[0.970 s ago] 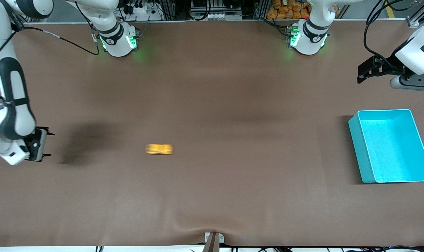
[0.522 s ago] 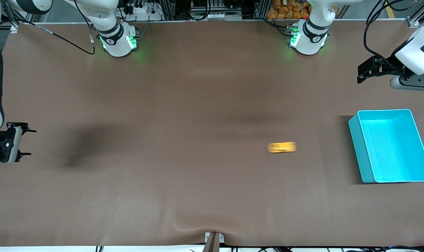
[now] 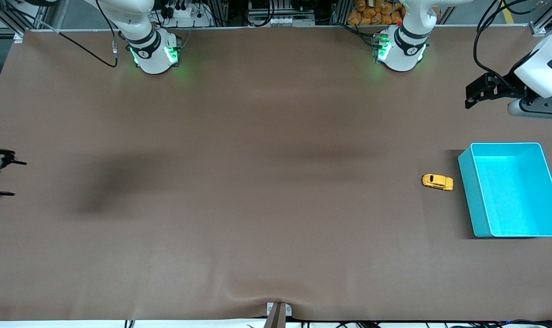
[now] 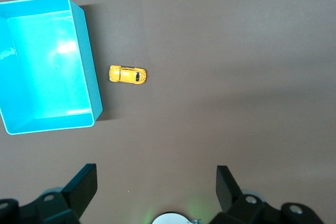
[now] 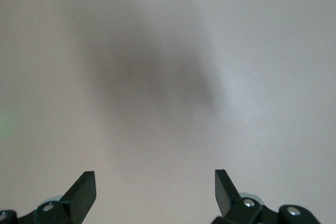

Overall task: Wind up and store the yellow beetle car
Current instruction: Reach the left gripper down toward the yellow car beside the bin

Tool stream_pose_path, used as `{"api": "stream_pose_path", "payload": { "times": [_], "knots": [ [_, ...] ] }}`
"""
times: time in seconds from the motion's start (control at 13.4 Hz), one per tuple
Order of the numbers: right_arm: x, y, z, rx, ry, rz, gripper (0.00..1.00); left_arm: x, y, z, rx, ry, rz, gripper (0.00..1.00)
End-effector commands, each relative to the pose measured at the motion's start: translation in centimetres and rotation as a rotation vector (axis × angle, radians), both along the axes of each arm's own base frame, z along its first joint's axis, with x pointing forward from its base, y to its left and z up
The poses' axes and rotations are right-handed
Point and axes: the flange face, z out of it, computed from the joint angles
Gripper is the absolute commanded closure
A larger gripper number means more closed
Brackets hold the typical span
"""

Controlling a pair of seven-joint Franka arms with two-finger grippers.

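The yellow beetle car [image 3: 437,181] [image 4: 127,74] stands on its wheels on the brown table mat [image 3: 266,182], toward the left arm's end of the table. It lies just beside the outer wall of the teal bin [image 3: 468,191] [image 4: 88,61], on the side facing the table's middle; whether car and wall touch cannot be settled, though a narrow strip of mat appears to part them in the left wrist view. The bin is open-topped and nothing shows inside it.

The left gripper [image 3: 478,93] [image 4: 156,190] waits in the air over the mat near the edge at the left arm's end, closer to the robots' bases than the bin. Its two dark fingers [image 4: 84,184] are spread wide, with nothing between them. Car and bin both lie well apart from it.

The right gripper [image 3: 4,177] [image 5: 155,188] is at the edge of the mat at the right arm's end, only partly in the front view. Its fingers [image 5: 83,187] are likewise spread, with only bare mat and a soft shadow beneath them.
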Motion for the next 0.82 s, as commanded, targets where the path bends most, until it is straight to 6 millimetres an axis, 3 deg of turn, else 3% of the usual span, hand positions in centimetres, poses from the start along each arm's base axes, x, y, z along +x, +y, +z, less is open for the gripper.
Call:
{"api": "stream_pose_path", "payload": {
  "times": [0.0, 0.22, 0.37, 0.45, 0.75],
  "knots": [
    [-0.1, 1.3, 4.8, -0.003, -0.010, -0.087, 0.00, 0.8, 1.3, -0.6, 0.019, 0.005, 0.022, 0.00],
    [0.6, 1.9, 7.8, -0.025, -0.066, -0.104, 0.00, 1.4, 2.3, -1.5, 0.018, 0.019, 0.034, 0.00],
    [0.8, 3.1, 9.5, -0.037, -0.092, -0.117, 0.00, 3.4, 2.5, -4.0, 0.019, 0.054, 0.041, 0.00],
    [0.4, 4.1, 11.7, -0.046, -0.125, -0.114, 0.00, 4.3, 2.7, -4.9, 0.028, 0.065, 0.046, 0.00],
    [-0.5, 7.0, 16.0, -0.083, -0.175, -0.262, 0.00, 8.0, 3.6, -11.2, 0.102, 0.093, 0.039, 0.00]
  ]
}}
